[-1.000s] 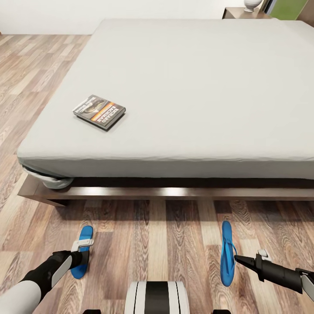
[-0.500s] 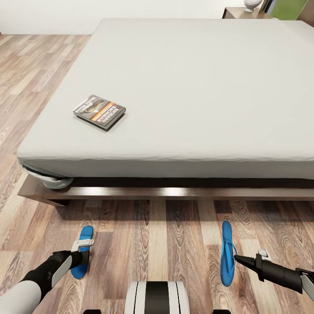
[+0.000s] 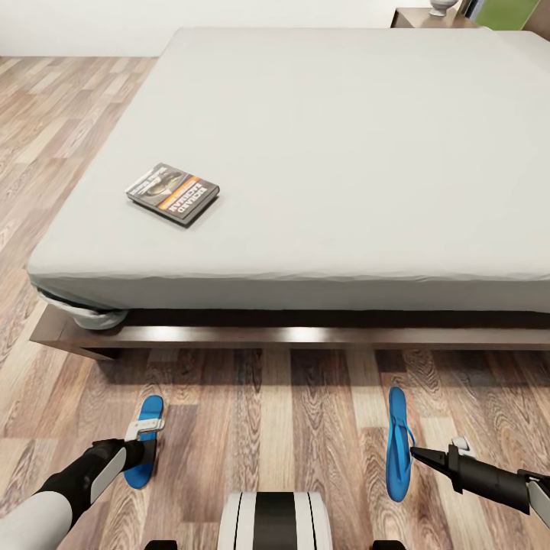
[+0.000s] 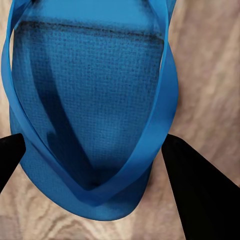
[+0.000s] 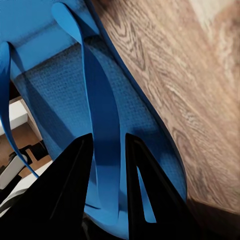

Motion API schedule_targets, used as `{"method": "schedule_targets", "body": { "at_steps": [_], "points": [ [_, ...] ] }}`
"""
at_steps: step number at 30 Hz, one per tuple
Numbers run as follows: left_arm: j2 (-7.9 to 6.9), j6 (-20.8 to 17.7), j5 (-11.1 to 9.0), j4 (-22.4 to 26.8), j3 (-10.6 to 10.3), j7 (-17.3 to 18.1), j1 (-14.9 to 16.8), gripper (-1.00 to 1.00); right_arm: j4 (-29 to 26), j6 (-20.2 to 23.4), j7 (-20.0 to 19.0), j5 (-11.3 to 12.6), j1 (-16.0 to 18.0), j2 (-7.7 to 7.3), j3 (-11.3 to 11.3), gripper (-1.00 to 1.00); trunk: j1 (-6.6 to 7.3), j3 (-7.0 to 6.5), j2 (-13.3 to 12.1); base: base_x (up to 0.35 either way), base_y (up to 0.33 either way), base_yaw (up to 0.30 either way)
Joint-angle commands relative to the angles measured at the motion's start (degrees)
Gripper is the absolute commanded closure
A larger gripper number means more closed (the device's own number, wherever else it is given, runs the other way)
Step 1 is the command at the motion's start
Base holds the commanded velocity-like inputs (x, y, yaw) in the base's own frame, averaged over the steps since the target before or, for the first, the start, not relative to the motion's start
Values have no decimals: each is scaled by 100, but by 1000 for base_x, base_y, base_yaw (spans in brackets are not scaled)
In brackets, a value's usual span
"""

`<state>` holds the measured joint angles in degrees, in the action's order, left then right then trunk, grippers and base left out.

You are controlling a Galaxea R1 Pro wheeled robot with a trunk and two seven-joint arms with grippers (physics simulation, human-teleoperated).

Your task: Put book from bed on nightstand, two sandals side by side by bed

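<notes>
The book lies flat on the grey mattress of the bed, near its front left corner. One blue sandal lies on the plank floor in front of the bed. My left gripper hangs over it, open, with a finger on each side of its straps. The other blue sandal stands on edge, further right. My right gripper is shut on its thong strap, which is pinched between the two dark fingers.
The bed's dark wooden base runs across the floor ahead of me. A nightstand with a white vase stands at the far right, beyond the bed. Wood floor lies between the two sandals.
The whole head view has shifted slightly, so the bed sits a little higher in the picture. Arms, sandals and book keep their places.
</notes>
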<state>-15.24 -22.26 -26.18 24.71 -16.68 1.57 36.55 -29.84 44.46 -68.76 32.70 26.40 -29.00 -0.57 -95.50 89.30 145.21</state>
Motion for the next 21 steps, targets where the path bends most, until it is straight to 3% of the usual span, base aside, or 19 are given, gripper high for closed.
{"method": "schedule_targets", "body": {
  "at_steps": [1,9,10,21],
  "points": [
    [-5,-24,-5,8,-20,18,1,100,2,46,-17,17,1,0,-5,100,1,3,1,0,0,0],
    [-5,-24,-9,8,-20,18,1,100,1,47,-17,17,2,0,-10,100,1,3,1,0,0,0],
    [-5,-24,-9,8,-20,18,1,-100,1,48,-16,17,3,0,-8,100,1,3,1,0,0,0],
    [-4,-24,-7,8,-20,18,1,-100,-2,45,-16,17,1,0,-6,100,1,3,1,0,0,0]
  ]
}}
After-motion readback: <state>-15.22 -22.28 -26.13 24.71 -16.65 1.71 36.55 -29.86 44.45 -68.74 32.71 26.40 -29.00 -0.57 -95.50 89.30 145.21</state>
